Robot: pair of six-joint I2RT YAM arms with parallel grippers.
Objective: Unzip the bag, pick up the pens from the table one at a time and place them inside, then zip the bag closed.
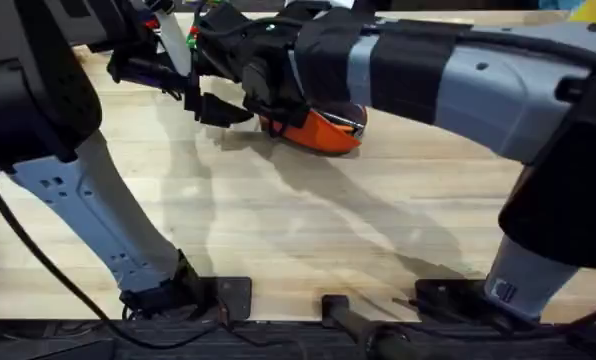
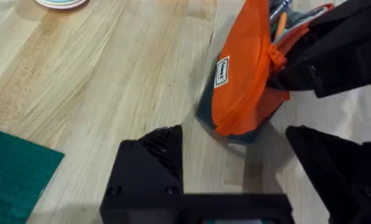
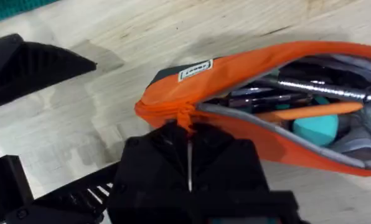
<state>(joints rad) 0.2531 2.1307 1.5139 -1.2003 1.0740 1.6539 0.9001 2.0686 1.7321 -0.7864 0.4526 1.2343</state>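
A pale light-wood tabletop (image 1: pixel 308 230) carries everything, and the orange pencil pouch (image 1: pixel 323 130) serves as the landmark, lying toward the far side of it under the two reaching arms. From the right wrist, the pouch (image 3: pixel 248 68) lies gaping along its zipper, grey lining showing, with a silvery grey pen (image 3: pixel 325 90) and an orange pen (image 3: pixel 310 112) already inside, next to a teal object (image 3: pixel 316 130). A green mat (image 2: pixel 14 171) lies well off from the pouch's closed end. The right pincer (image 3: pixel 188 155) is pressed together on the orange zipper pull tab (image 3: pixel 185 115) at the pouch's closed end. The left pincer (image 2: pixel 235 162) is spread wide, holding nothing, hovering just beside that same end of the pouch (image 2: pixel 241 87), apart from it. Judging by the pens inside and the open mouth, the step in hand is zipping shut. To do it well, the left pincer should likely pin the pouch's end so the fabric stays taut, while the right draws the tab straight along the zipper line, keeping the pens from catching in the teeth.
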